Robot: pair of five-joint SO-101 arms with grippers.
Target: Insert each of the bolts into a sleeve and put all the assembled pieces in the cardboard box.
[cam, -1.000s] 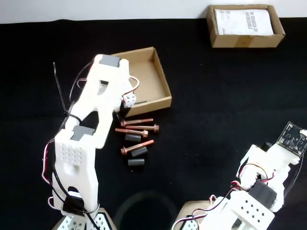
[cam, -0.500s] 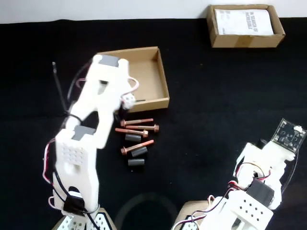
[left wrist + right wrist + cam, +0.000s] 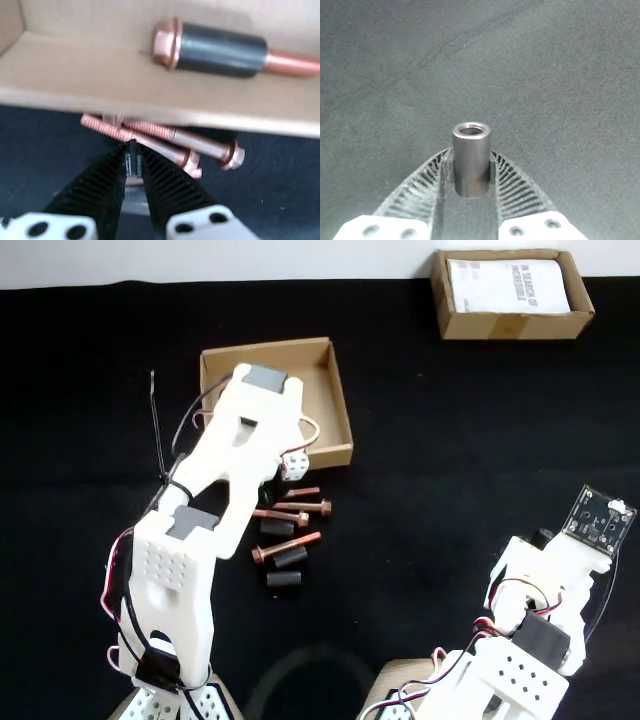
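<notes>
Inside cardboard box (image 3: 150,97), flat on its floor: assembled piece (image 3: 215,47), a copper bolt run through a dark sleeve. Just outside box's near wall, loose bolts (image 3: 305,507) lie on black desk (image 3: 450,440), with bare sleeves (image 3: 290,557) among and beside them. Hovering low at bolts' threaded ends: left claw (image 3: 132,152), fingers pressed nearly together, nothing clearly gripped. Well apart, at desk's near right: right claw (image 3: 470,155) pinching held sleeve (image 3: 471,160) upright, bore open toward wrist camera. Far right corner: second box (image 3: 510,325) with printed sheet inside.
</notes>
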